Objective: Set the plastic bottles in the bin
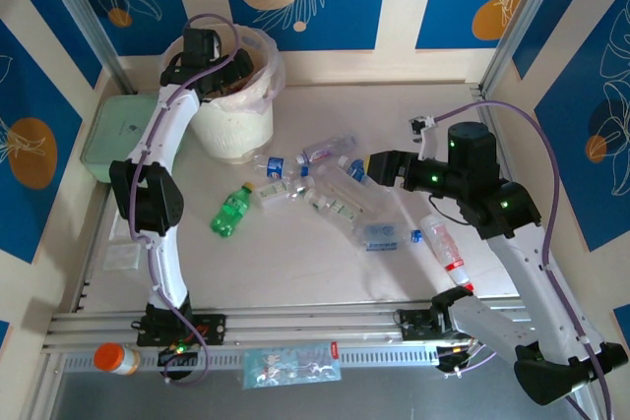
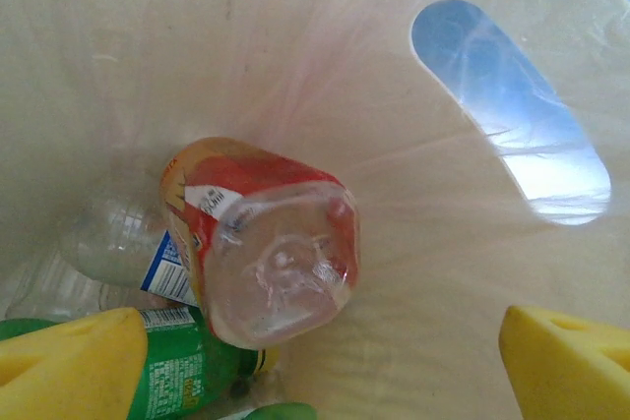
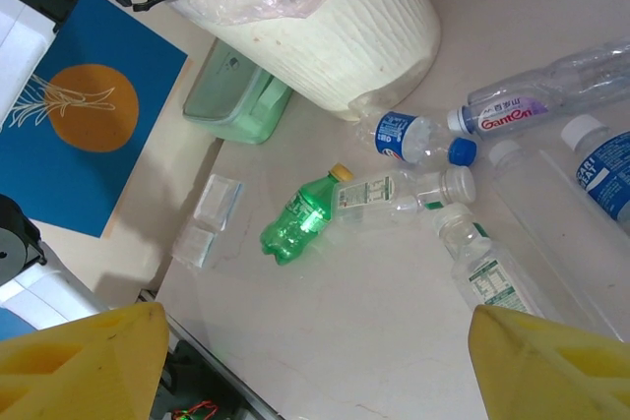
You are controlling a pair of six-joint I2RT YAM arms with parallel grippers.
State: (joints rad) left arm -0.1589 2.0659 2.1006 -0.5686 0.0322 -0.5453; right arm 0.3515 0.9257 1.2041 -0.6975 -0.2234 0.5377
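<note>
Top external view, placed against the round cream plastic bin (image 1: 236, 130): left gripper (image 1: 224, 71) over its mouth, fingers wide, empty; several small plastic bottles (image 2: 266, 263) inside; before the bin, green yellow-capped bottle (image 1: 232, 211); to its right, scattered clear bottles (image 1: 330, 184), none yet binned; farthest right, right gripper (image 1: 369, 169), wide, empty.

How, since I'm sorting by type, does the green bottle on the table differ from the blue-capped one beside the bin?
The green bottle is tinted green with a yellow cap; the blue-capped bottle is clear with a blue label. The green bottle lies farther from the bin, the blue-capped bottle right at its base. Both lie on their sides on the table, capped, outside the bin.
</note>
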